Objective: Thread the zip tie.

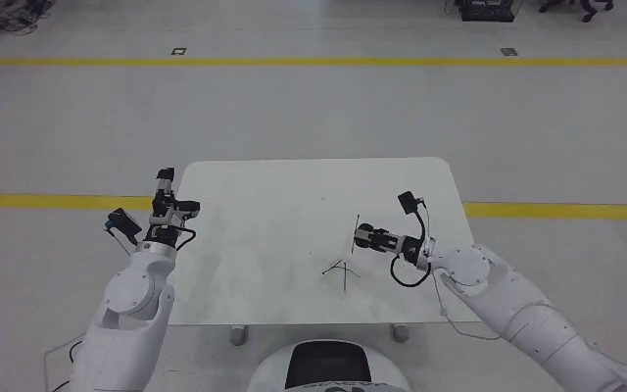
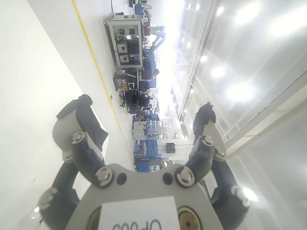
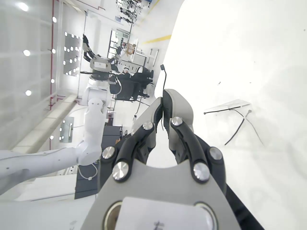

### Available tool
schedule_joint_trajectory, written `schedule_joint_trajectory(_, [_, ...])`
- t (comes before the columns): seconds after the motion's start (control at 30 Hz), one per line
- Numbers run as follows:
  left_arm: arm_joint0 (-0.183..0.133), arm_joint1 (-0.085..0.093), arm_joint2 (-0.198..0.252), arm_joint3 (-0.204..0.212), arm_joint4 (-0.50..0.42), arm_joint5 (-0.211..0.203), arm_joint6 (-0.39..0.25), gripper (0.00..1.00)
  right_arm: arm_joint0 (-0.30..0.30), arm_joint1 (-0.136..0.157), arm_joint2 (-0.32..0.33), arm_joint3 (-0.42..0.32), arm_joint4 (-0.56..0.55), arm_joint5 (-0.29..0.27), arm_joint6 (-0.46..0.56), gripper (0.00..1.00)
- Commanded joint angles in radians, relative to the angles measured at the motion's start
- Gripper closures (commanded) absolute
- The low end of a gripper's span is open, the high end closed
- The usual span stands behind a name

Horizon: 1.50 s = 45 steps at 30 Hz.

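White, rounded arms end in grey metal tools with black linkages, silver screws and black cables.

The right claw sits over the right half of the counter, a zip tie pinched in it; loose ties lie just nearer. The left claw stands at the counter's left edge

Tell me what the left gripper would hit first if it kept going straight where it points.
Nothing close, it seems: the left gripper points away from the robot past the table edge, and the way looks free as far as shown.
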Motion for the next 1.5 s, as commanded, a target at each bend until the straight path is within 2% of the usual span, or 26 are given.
schedule_joint_trajectory(0.0, [0.000, 0.000, 0.000, 0.000, 0.000, 0.000, 0.000, 0.00, -0.012, -0.002, 0.012, 0.005, 0.046, -0.008, 0.012, 1.00])
schedule_joint_trajectory(0.9, [0.000, 0.000, 0.000, 0.000, 0.000, 0.000, 0.000, 0.00, -0.026, -0.004, 0.026, 0.014, 0.082, -0.017, 0.011, 1.00])
schedule_joint_trajectory(1.0, [0.000, 0.000, 0.039, -0.039, 0.076, -0.012, -0.029, 0.00, -0.032, -0.007, 0.044, 0.023, 0.121, -0.018, 0.027, 1.00])
schedule_joint_trajectory(1.03, [0.004, 0.000, 0.065, -0.060, 0.145, -0.020, -0.042, 0.00, -0.034, -0.009, 0.052, 0.030, 0.142, -0.018, 0.039, 1.00])
schedule_joint_trajectory(1.1, [0.010, 0.001, 0.114, -0.077, 0.263, -0.038, -0.053, 0.00, -0.036, -0.012, 0.063, 0.040, 0.168, -0.018, 0.058, 1.00])
schedule_joint_trajectory(1.13, [0.008, -0.002, 0.155, -0.077, 0.303, -0.043, -0.058, 0.00, -0.036, -0.015, 0.070, 0.050, 0.183, -0.018, 0.066, 1.00])
schedule_joint_trajectory(1.27, [-0.020, -0.012, 0.258, -0.060, 0.376, -0.039, -0.054, 0.00, -0.032, -0.028, 0.080, 0.081, 0.218, -0.018, 0.070, 1.00])
schedule_joint_trajectory(1.33, [-0.026, -0.015, 0.277, -0.051, 0.384, -0.062, -0.039, 0.00, -0.030, -0.030, 0.082, 0.085, 0.221, -0.018, 0.071, 1.00])
schedule_joint_trajectory(1.47, [-0.026, -0.015, 0.277, -0.051, 0.384, -0.062, -0.039, 0.00, -0.030, -0.030, 0.082, 0.085, 0.221, -0.018, 0.071, 1.00])
